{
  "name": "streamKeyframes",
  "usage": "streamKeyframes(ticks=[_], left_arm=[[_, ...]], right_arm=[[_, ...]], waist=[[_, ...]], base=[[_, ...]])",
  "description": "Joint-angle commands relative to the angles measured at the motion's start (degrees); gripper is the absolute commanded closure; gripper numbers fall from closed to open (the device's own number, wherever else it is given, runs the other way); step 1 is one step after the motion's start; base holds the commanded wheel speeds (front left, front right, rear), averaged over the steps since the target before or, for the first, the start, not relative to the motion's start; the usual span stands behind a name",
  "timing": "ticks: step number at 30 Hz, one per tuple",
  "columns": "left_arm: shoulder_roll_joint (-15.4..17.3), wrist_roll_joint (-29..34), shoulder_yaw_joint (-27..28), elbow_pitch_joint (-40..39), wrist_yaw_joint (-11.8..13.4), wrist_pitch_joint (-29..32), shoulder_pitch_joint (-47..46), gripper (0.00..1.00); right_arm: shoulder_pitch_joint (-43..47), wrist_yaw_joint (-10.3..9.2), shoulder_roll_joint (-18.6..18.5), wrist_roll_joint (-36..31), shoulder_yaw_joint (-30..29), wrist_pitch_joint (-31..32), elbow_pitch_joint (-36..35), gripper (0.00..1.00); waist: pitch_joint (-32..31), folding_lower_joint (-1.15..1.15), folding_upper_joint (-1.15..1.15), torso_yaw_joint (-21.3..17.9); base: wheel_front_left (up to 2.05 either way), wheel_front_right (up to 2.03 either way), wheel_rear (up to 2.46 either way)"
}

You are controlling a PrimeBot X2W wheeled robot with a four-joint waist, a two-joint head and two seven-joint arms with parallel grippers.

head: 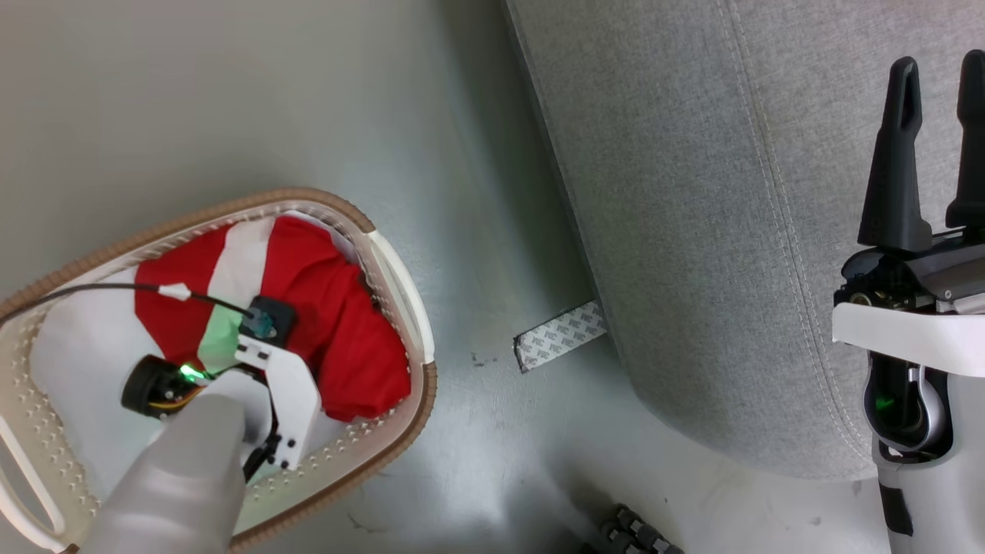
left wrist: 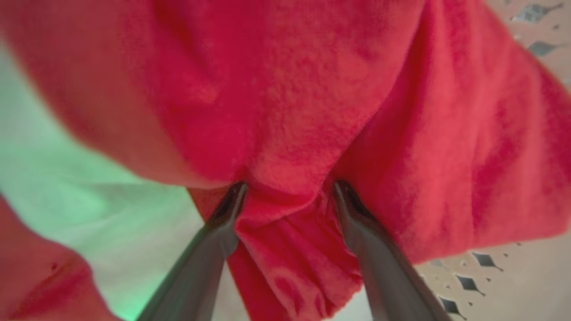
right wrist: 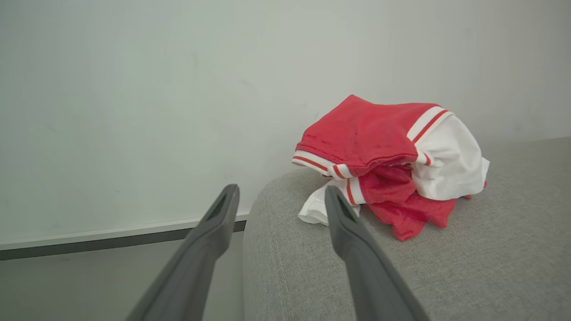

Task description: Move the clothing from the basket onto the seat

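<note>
**A:** Start at the left gripper [left wrist: 290, 185]. What is it doing?

**B:** It is down inside the basket [head: 408, 431]. Its two fingers are spread wide and pushed into the red garment [head: 338, 308], with a fold bunched between them. Nothing is pinched yet.

**A:** And the right gripper [head: 940, 61]?

**B:** Also open, and empty. It is held over the sofa [head: 692, 192] on the right.

**A:** Where does the clothing lie?

**B:** The red garment fills the far right part of the basket, on top of a pale liner [head: 77, 362]. The basket stands on the floor [head: 231, 92], left of the sofa and apart from it. A jersey pile [right wrist: 370, 138] sits on the sofa, near its rounded edge.

**A:** What could go wrong?

**B:** I see four risks. If the fingers close on only that one thin fold, the soft cloth may slide out during the lift. If they bite too deep, they could catch the liner too and drag it up, or tip the light basket. A trailing sleeve might snag on the brown rim. And a weak hold could drop the garment on the bare floor between basket and sofa.

**A:** Anything on the sofa side?

**B:** A careless drop near that rounded edge could knock the jersey pile off.
</note>
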Motion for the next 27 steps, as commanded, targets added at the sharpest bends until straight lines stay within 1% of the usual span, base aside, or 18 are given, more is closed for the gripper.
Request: streamKeyframes(ticks=[1,5,6,7,8,15,17,21,27], left_arm=[[1.33,-0.85,-1.08,0.34,0.13,0.66,-0.67,0.0],[1.75,-1.83,-2.29,0.39,0.14,0.76,-1.24,0.0],[1.82,-2.07,-2.6,0.2,0.14,0.0,-1.39,0.35],[1.88,-2.38,-2.85,0.0,0.14,-0.7,-1.52,0.82],[1.79,-2.54,-3.12,-0.08,0.13,-1.14,-1.54,1.0],[1.55,-3.7,-4.26,-0.3,0.12,-4.61,-1.83,1.0],[0.86,-4.14,-4.42,-0.24,0.12,-5.63,-1.49,1.0],[-0.9,-5.52,-5.1,-0.13,0.12,-7.83,0.3,1.0],[-4.35,-7.87,-6.46,-0.72,0.12,-11.7,3.5,1.0]], right_arm=[[-0.75,-0.13,0.23,0.31,0.19,0.03,0.48,0.0],[-1.29,-0.13,0.23,0.15,0.07,0.03,0.72,0.0],[-1.41,-0.13,0.24,0.1,0.05,0.03,0.79,0.0],[-1.47,-0.13,0.24,0.02,0.03,0.03,0.89,0.0],[-1.5,-0.13,0.24,-0.06,0.05,0.03,1.01,0.0],[-1.55,-0.13,0.21,-0.73,0.36,0.03,1.79,0.0],[-1.46,-0.13,0.22,-1.04,0.15,0.03,1.71,0.0],[-0.63,-0.13,0.18,-2.09,-0.88,0.03,1.91,0.0],[1.11,-0.13,0.02,-4.38,-2.06,0.03,2.43,0.0]], waist=[[0.79,0.0,0.0,-0.21],[1.23,0.0,0.0,-0.1],[1.28,0.0,0.0,-0.02],[1.25,0.0,0.0,0.08],[1.14,0.0,0.0,0.18],[-0.71,0.0,0.0,0.66],[-1.88,0.0,0.0,1.0],[-5.71,0.0,0.0,2.34],[-13.96,0.0,0.0,5.75]], base=[[0.0,0.0,0.0],[0.0,0.0,0.0],[0.0,0.0,0.0],[0.0,0.0,0.0],[0.0,0.0,0.0],[0.0,0.0,0.0],[0.0,0.0,0.0],[0.0,0.0,0.0],[0.0,0.0,0.0]])
